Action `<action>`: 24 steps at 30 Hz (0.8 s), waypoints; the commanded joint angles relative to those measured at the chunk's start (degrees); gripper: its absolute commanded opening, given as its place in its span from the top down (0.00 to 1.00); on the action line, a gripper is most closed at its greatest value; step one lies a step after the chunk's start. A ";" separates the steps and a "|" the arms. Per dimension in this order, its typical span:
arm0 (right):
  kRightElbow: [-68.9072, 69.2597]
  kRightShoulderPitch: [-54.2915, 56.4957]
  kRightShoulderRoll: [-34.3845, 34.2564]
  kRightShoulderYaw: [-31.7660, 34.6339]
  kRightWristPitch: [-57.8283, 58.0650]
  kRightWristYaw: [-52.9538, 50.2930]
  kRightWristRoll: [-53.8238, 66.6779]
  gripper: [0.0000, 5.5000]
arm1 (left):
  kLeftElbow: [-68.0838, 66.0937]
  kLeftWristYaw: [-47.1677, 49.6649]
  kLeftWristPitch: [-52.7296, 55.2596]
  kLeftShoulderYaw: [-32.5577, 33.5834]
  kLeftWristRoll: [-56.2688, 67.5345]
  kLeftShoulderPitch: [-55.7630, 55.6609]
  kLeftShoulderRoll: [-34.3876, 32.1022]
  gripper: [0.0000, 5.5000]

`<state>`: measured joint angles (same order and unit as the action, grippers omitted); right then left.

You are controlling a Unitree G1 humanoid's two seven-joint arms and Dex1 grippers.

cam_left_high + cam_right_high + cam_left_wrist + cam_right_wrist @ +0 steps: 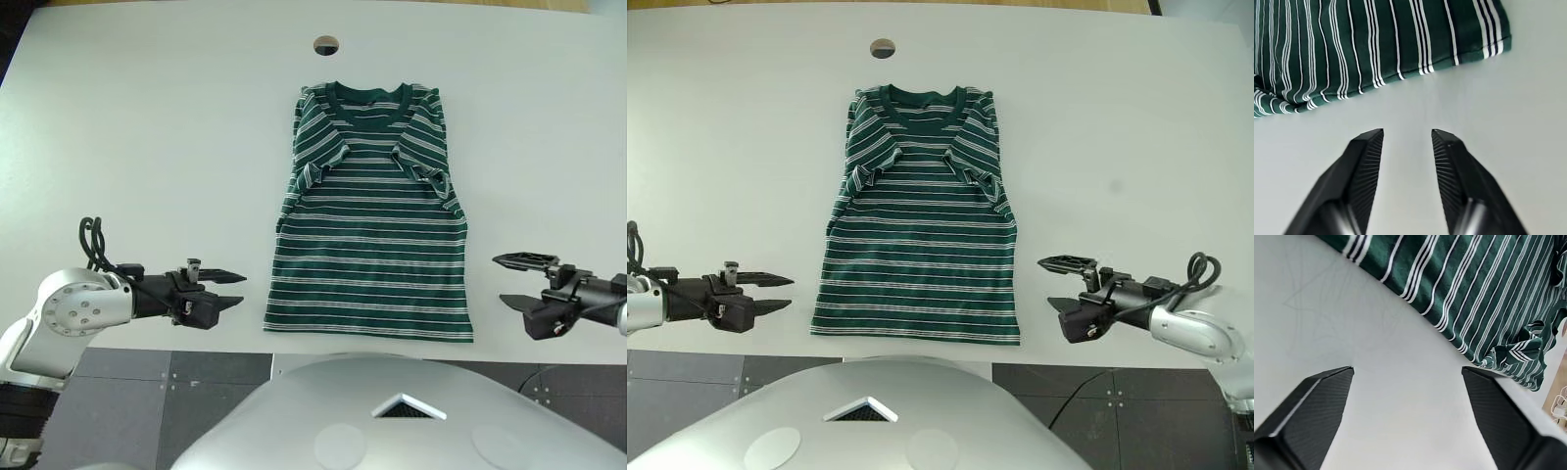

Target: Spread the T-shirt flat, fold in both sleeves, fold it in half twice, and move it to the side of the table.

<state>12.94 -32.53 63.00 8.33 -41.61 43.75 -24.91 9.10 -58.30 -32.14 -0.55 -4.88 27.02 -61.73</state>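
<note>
- The T-shirt (372, 225) lies face up in the middle of the table (147, 147), with its collar (367, 98) away from the robot and its hem (367, 328) close to the near edge.
- Both sleeves are turned in over the chest: the left sleeve (321, 166) and the right sleeve (433, 174) each make a slanted, slightly rumpled flap, so the body reads as a narrow panel (a little wider at the hem than at the shoulders).
- Judging from that, the step in hand is the first half fold, hem up to collar.
- To do it well, each gripper should take one hem corner. It should pinch both layers of cloth rather than only the top one.
- The two should then lift level, carry the hem over together and lay it on the shoulder line so that the sleeve flaps stay tucked inside.
- Uneven lifting would probably skew the fold or drag the shirt along the table.
- The left gripper (240, 290) hangs just beside the left hem corner with its fingers a modest way apart. It holds nothing and does not touch the cloth.
- The right gripper (499, 279) sits just beside the right hem corner. Its fingers are spread wider, and it too is empty and off the shirt.
- A small round hole (325, 44) marks the table beyond the collar.
</note>
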 commanded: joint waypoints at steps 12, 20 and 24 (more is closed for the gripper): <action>4.39 0.77 -1.05 -10.52 -2.46 -1.51 -5.36 0.10 | -3.72 6.61 -5.11 -12.31 -8.34 -8.21 8.41 0.51; 5.77 5.10 -2.39 -18.47 -0.66 0.52 -5.79 0.18 | -3.88 5.80 -3.57 -15.56 -6.11 -10.39 8.25 0.50; 5.55 6.99 -2.18 -20.42 -0.15 0.17 -6.32 0.36 | -3.07 4.73 -2.45 -16.51 -4.70 -10.57 7.10 0.62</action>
<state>20.43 -25.02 60.78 -10.06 -43.58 41.10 -27.03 6.58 -51.40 -36.38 -15.76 -8.18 15.77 -53.24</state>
